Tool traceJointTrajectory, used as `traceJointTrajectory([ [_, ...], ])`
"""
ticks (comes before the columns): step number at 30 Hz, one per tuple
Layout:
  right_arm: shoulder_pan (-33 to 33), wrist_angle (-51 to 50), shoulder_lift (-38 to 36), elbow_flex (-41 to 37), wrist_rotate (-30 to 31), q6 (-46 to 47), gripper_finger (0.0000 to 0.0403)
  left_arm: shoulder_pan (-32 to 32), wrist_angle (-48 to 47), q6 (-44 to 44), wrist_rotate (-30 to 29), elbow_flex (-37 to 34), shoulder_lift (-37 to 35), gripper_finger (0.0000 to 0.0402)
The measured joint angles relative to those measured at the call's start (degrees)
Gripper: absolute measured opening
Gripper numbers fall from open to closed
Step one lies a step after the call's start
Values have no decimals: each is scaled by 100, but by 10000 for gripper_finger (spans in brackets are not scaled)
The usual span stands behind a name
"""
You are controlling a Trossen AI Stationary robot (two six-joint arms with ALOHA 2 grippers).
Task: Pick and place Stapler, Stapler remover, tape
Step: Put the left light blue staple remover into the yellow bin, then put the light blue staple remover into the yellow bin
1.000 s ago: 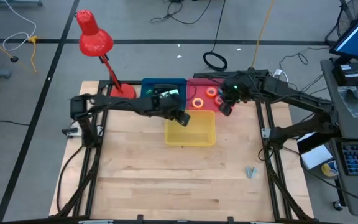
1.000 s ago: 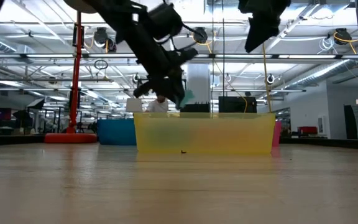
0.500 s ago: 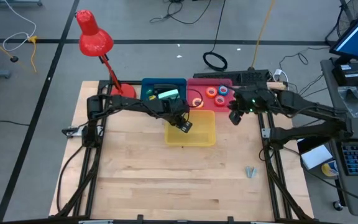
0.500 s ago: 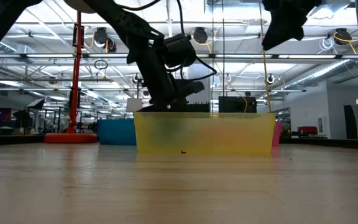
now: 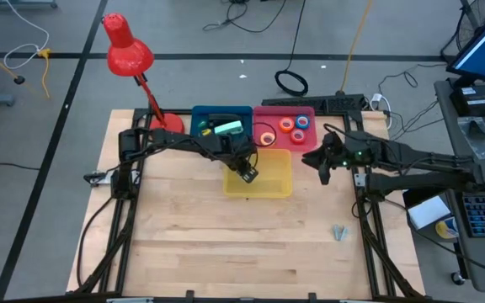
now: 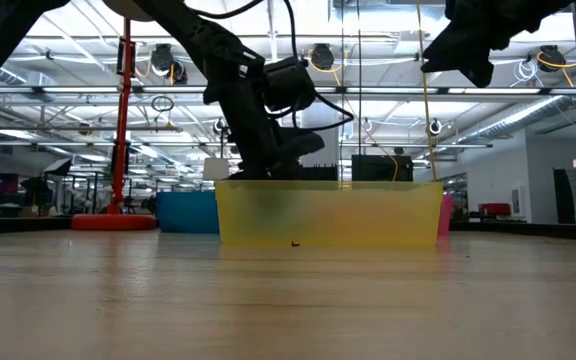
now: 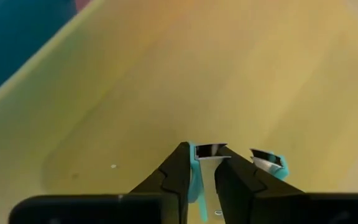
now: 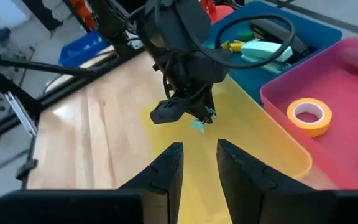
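- Lower now than a second ago, my left tool (image 5: 249, 174) has gone from above the yellow bin (image 5: 285, 190) down into it, and my right tool (image 5: 322, 167) has pulled back from over the pink bin (image 5: 306, 144) to hang beside the yellow bin's right side.
- Left tool fingers sit close together, clamped on a small teal staple remover (image 7: 193, 169) just over the bin floor.
- Right tool fingers stand a little apart with nothing between them.
- Tape rolls (image 5: 287, 125) lie in the pink bin, untouched.
- To place well, I would go low until the remover nearly rests on the floor, open gently, and lift straight up so neither finger drags it.
- I would keep clear of the bin's near wall when rising.
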Motion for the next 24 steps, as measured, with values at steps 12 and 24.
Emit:
traceJointTrajectory([
  [12,0,58,-268,-126,-44,299,89,33,1,-25,228,0,-16,197],
  [24,728,-772,-282,-126,-1655,1986,87,275,-74,267,693,0,-1132,239],
])
